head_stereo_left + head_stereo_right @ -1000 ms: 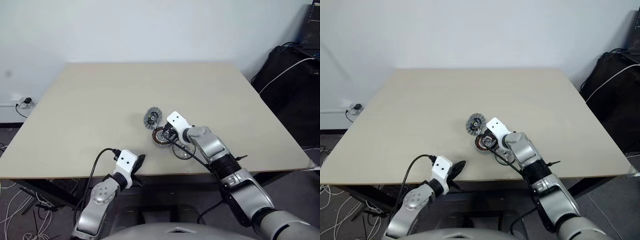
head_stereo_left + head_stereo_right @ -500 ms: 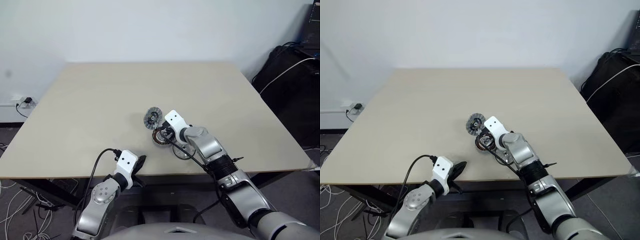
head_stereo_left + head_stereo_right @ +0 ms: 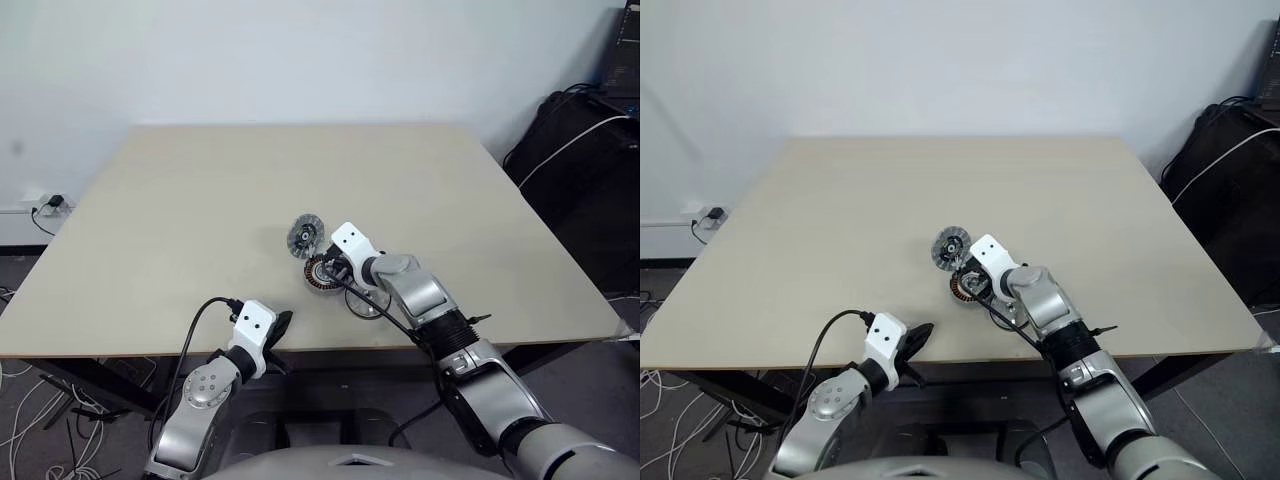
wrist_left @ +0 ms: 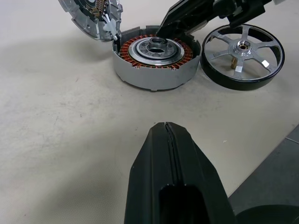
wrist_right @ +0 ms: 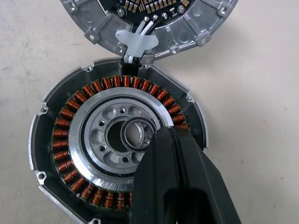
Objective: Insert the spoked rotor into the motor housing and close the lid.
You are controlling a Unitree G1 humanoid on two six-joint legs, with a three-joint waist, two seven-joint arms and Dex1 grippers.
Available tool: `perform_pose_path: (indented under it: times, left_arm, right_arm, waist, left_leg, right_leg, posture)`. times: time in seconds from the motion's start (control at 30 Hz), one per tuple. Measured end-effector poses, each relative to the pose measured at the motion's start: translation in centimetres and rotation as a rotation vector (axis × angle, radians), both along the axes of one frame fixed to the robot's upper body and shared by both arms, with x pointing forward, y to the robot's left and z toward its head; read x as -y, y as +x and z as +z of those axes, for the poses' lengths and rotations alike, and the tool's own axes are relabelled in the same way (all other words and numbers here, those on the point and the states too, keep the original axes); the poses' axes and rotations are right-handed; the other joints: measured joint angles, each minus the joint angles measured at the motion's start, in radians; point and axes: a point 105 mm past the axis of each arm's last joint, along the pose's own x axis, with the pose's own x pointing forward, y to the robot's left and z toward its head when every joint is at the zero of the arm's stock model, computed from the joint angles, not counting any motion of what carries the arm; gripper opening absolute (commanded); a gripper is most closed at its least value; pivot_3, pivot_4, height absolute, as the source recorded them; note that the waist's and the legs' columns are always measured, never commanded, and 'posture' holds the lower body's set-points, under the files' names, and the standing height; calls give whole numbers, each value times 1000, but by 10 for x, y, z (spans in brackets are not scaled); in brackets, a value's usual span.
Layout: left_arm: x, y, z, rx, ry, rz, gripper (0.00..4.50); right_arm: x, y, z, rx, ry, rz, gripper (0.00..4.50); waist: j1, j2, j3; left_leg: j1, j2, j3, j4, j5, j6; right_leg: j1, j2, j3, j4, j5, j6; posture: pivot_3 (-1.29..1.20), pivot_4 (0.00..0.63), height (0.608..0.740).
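On a beige table (image 3: 200,200), the housing (image 4: 156,58) lies open near the front edge, a little right of its middle, its ring of copper windings bared around a pale metal centre. The lid (image 3: 306,235) stands tilted just behind the housing, on the side towards the far edge, touching its rim, with short white wires running between the two; its inner face shows a circuit board. The rotor (image 4: 243,56), a dark-rimmed wheel with silver spokes, lies flat just beside the housing on the side towards the right edge, closer to the front edge and outside the housing. The right gripper (image 5: 180,154) reaches in from the front right with its two black fingers pressed together and holding nothing, the tip poised over the housing's pale centre beside a small loose-looking ring (image 5: 138,135); whether the tip touches the metal cannot be told. The left gripper (image 4: 166,135) hangs at the front edge, left of the parts and well apart from them, likewise clenched on nothing, pointing across the table towards the housing.
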Motion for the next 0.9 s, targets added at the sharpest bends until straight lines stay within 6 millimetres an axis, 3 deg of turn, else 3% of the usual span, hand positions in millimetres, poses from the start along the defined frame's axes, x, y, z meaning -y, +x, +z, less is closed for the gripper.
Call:
perform_pose_path:
  times: [0.33,0.6,0.9]
  left_arm:
    - [1,0,0,-3,-8,-3,0]
    - [3,0,0,-6,-11,-8,0]
    - [2,-2,-2,-23,-16,-5,0]
  right_arm:
    - [2,-4,-1,0,30,-1,25]
    - [-11,-5,1,20,92,5,25]
    - [-13,-4,3,32,107,5,25]
  waist:
    - [-1,0,0]
    - [-2,0,0]
    - [2,0,0]
  left_leg:
    - [0,0,0,0,0,0]
    - [0,0,0,-1,0,-1]
    - [0,0,0,-1,0,-1]
  right_leg:
    - [0,0,0,0,0,0]
    - [0,0,0,0,0,-1]
    - [0,0,0,0,0,-1]
  posture:
    - [0,0,740]
    - [0,0,740]
    - [0,0,740]
